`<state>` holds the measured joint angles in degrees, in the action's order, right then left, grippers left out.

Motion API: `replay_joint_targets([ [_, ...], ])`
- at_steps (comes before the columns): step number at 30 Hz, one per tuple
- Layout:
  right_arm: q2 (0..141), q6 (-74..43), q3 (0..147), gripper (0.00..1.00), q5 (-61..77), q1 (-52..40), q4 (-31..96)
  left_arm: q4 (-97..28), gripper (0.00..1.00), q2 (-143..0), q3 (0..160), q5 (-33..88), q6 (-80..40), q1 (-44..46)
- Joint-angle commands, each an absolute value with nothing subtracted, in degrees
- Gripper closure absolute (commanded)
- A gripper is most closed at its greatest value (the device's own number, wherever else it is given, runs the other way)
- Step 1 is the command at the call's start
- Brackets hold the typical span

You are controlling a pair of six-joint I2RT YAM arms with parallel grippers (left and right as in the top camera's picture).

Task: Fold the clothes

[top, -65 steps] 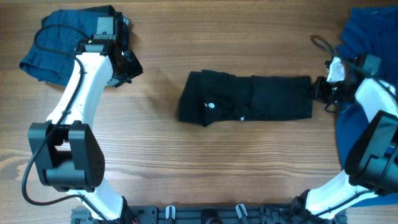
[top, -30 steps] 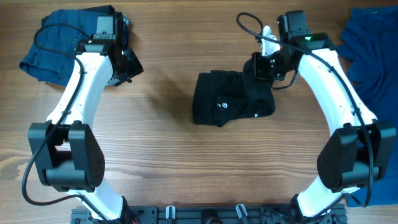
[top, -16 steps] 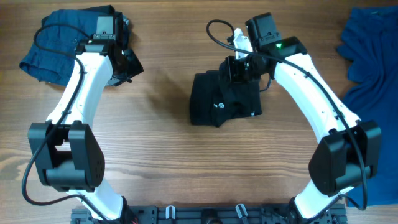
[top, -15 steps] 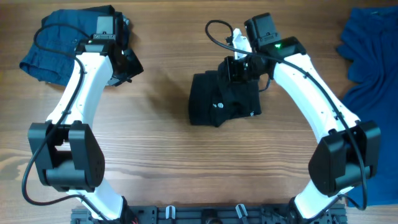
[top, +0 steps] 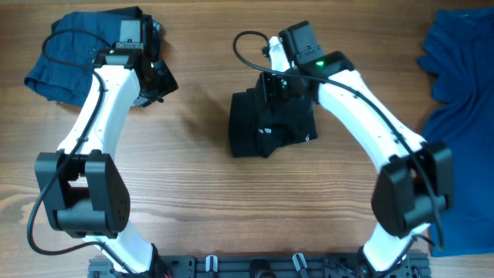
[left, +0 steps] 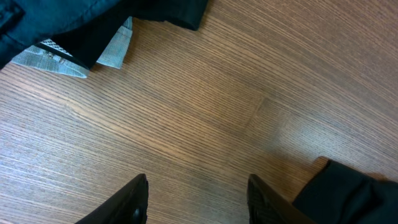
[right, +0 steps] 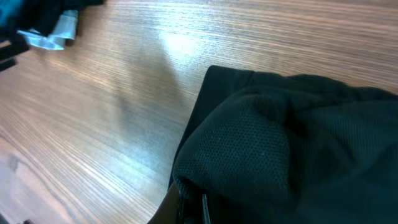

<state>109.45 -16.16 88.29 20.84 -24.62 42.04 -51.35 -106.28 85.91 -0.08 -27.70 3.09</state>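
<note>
Our right end effector (top: 273, 86) is closed on an edge of the folded black shirt (top: 270, 130) at mid-counter (top: 193, 201). Our left end effector (left: 198, 202) hangs spread apart, empty, near a blue shirt (top: 58, 69).

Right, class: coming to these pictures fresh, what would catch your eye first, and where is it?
The black shirt sits folded in a thick bundle at the centre, the right gripper at its far edge. A blue heap lies far left beside the left gripper, and a blue shirt spreads along the right edge.
</note>
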Motion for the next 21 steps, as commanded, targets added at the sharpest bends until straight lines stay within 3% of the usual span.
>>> replay_joint_targets([
  [1, 114.28, -19.75, 89.14, 0.95, 20.78, -26.98, 40.03, -51.27, 0.49, -106.30, 86.37, 0.38, -27.22, 3.14],
  [6, 118.24, -21.78, 89.14, 0.93, 20.80, -29.74, 39.79, -51.22, 0.49, -106.30, 86.37, 0.40, -27.24, 3.14],
  [8, 118.65, -21.89, 89.14, 0.77, 21.71, -30.55, 38.76, -51.20, 0.49, -106.30, 86.37, 0.40, -27.24, 3.14],
  [12, 115.83, -11.20, 91.46, 0.31, 36.62, -28.75, 38.30, -51.20, 0.49, -106.30, 86.37, 0.40, -27.24, 3.14],
  [14, 112.62, -9.54, 92.77, 0.28, 35.88, -26.17, 41.60, -51.20, 0.51, -106.30, 86.37, 0.43, -27.24, 3.14],
  [15, 111.26, -8.73, 92.95, 0.27, 35.70, -24.88, 42.72, -51.20, 0.59, -106.30, 86.37, 0.54, -27.24, 3.16],
  [17, 107.48, -8.78, 92.99, 0.35, 33.12, -20.62, 45.45, -51.18, 0.96, -106.30, 86.37, 2.72, -27.24, 3.16],
  [20, 105.03, -9.21, 92.99, 0.93, 30.65, -14.48, 48.66, -50.26, 0.96, -106.32, 86.37, 11.25, -27.18, 3.68],
  [21, 105.27, -9.19, 92.97, 0.96, 30.65, -12.12, 49.91, -49.08, 0.96, -106.54, 86.37, 15.44, -26.59, 4.78],
])
